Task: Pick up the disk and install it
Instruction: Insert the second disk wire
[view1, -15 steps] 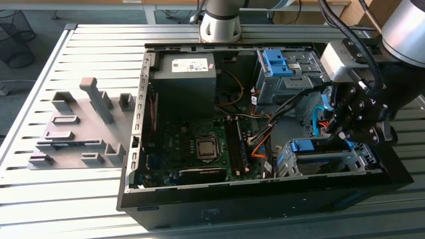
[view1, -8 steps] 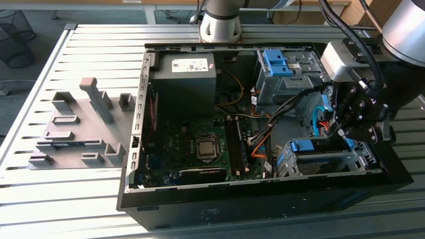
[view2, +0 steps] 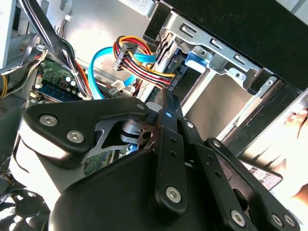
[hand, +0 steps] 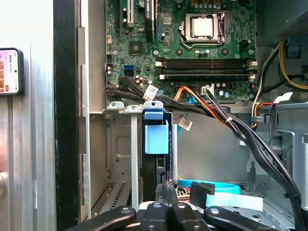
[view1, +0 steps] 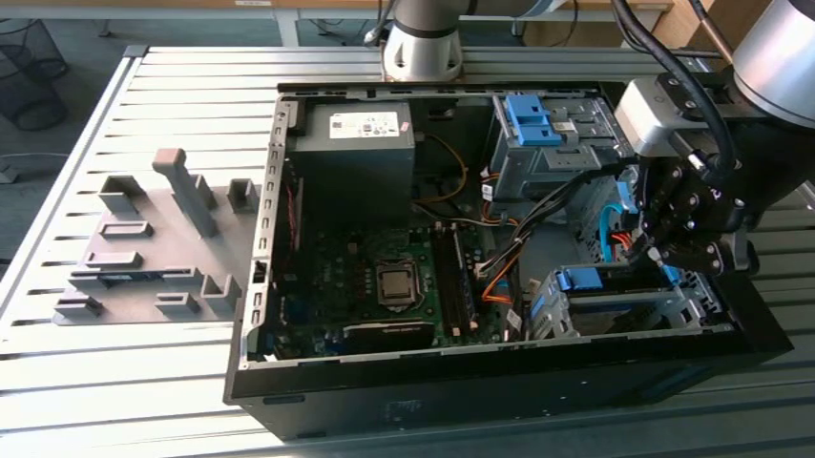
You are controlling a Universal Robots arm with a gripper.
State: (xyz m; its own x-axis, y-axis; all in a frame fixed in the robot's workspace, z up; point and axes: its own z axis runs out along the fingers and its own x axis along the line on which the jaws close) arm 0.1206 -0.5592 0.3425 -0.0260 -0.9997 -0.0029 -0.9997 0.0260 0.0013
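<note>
Blue-framed disk point(hand: 156, 137) sits in the drive cage point(view1: 612, 310), right past the gripper point(hand: 169, 192), whose fingers look pressed together.

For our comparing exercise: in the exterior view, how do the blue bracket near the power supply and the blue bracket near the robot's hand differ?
The power-supply-side bracket lies flat on top of its cage; the hand-side bracket lies low as a flat band. The hand hovers right beside the hand-side bracket; the power-supply-side bracket sits well apart from it. Both are blue plastic, seated in grey metal cages.
</note>
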